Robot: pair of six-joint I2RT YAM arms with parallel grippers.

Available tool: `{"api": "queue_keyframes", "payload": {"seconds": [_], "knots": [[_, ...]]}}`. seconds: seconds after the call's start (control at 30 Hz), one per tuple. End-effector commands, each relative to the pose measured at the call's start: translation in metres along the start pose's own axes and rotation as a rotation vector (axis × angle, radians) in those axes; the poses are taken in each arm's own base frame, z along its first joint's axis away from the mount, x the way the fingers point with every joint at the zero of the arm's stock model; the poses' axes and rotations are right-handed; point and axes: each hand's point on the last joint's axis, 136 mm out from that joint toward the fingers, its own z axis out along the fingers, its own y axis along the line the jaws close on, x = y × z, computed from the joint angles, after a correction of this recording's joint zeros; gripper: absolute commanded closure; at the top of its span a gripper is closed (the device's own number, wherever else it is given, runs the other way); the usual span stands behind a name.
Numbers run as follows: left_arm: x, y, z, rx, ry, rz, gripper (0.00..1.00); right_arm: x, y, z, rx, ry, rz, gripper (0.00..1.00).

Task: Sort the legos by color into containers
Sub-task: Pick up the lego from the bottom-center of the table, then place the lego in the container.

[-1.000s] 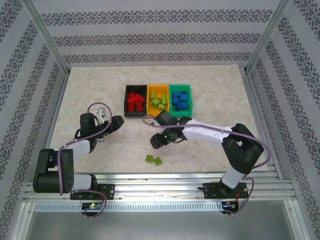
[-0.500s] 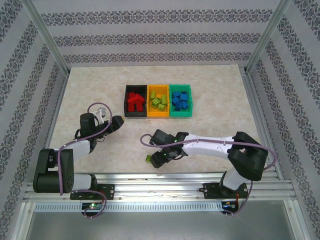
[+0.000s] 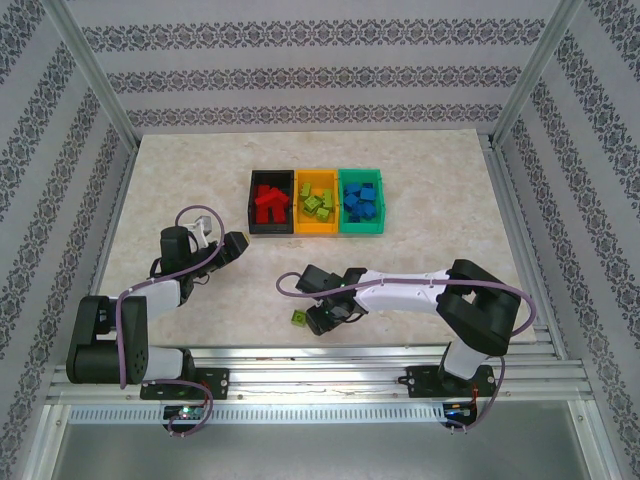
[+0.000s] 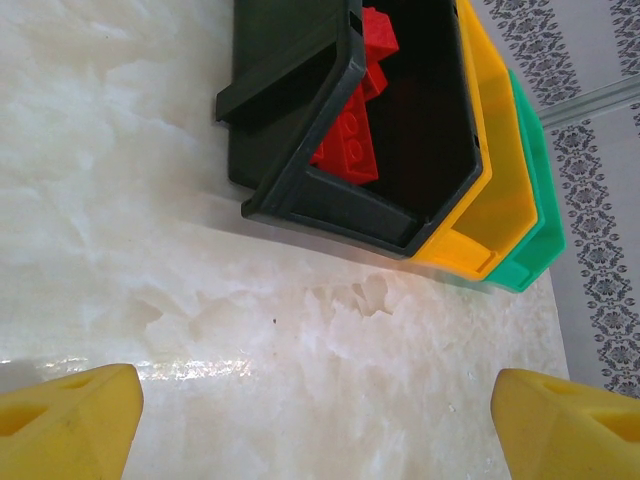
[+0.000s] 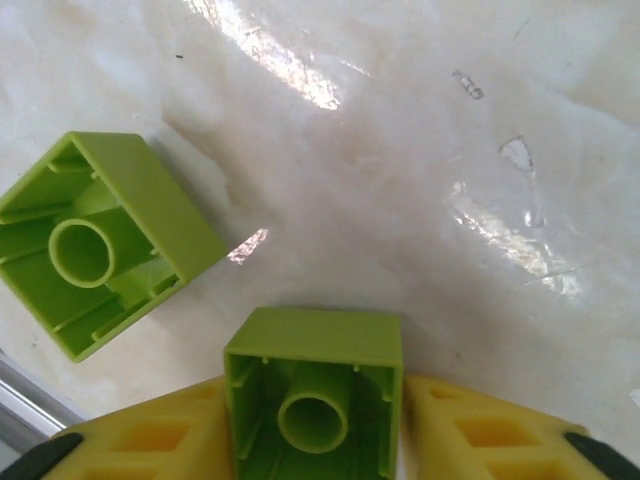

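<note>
In the top view the right gripper (image 3: 322,318) covers the green brick it holds. Its wrist view shows this green brick (image 5: 313,395) clamped between the two yellow fingers (image 5: 160,440), with the lower edge of the brick cut off by the frame. It is low over the table (image 3: 180,180), near the front edge; I cannot tell if it is lifted. It is upside down, the hollow side facing the camera. It looks square, so no long axis is clear.

A second green brick (image 5: 100,240) lies just beside it, not touching, also upside down and turned at an angle.

The left gripper (image 4: 315,420) hangs wide open and faces the black bin (image 4: 280,110), which has red bricks (image 4: 350,140) inside. Behind that, the insides of the yellow bin (image 4: 490,200) and the green bin (image 4: 535,230) are hidden. The bins stand side by side, their long sides running away from the arms.
</note>
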Motion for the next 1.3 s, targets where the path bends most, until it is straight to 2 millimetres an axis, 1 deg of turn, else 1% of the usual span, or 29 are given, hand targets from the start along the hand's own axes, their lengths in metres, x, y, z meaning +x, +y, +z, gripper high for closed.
{"api": "queue_keyframes", "payload": {"seconds": [0.0, 0.13, 0.23, 0.43, 0.53, 0.67, 0.8, 0.9, 1.0, 1.1, 1.2, 1.27], "knots": [[-0.006, -0.002, -0.001, 0.027, -0.022, 0.009, 0.10, -0.008, 0.009, 0.003, -0.022, -0.030, -0.003, 0.62], [-0.006, -0.002, 0.000, 0.029, -0.023, 0.008, 0.10, -0.017, 0.009, 0.001, -0.027, -0.060, 0.009, 0.64], [-0.005, -0.001, 0.001, 0.028, -0.019, 0.003, 0.10, -0.029, 0.003, -0.004, -0.023, -0.093, 0.024, 0.64], [-0.004, -0.001, 0.002, 0.032, -0.017, -0.002, 0.10, -0.067, -0.014, -0.026, -0.044, -0.204, 0.092, 0.64], [-0.004, 0.000, 0.002, 0.029, -0.017, -0.003, 0.10, -0.092, -0.024, -0.044, -0.058, -0.277, 0.119, 0.64], [-0.005, -0.001, 0.002, 0.033, -0.018, -0.003, 0.10, -0.128, -0.044, -0.069, -0.061, -0.350, 0.145, 0.64], [-0.004, 0.000, 0.003, 0.035, -0.013, -0.007, 0.10, -0.162, -0.074, -0.093, -0.048, -0.425, 0.180, 0.64], [-0.005, -0.001, 0.002, 0.036, -0.016, -0.004, 0.10, -0.186, -0.097, -0.104, -0.050, -0.464, 0.216, 0.64], [-0.004, 0.000, 0.003, 0.031, -0.015, -0.003, 0.10, -0.210, -0.118, -0.111, -0.062, -0.497, 0.253, 0.63], [-0.004, 0.000, 0.003, 0.034, -0.013, -0.005, 0.10, -0.232, -0.137, -0.114, -0.077, -0.516, 0.284, 0.63], [-0.004, 0.000, 0.004, 0.034, -0.011, -0.006, 0.10, -0.250, -0.152, -0.109, -0.081, -0.524, 0.305, 0.62], [-0.004, 0.001, 0.004, 0.033, -0.011, -0.007, 0.10, -0.261, -0.158, -0.105, -0.086, -0.524, 0.310, 0.62]]}}
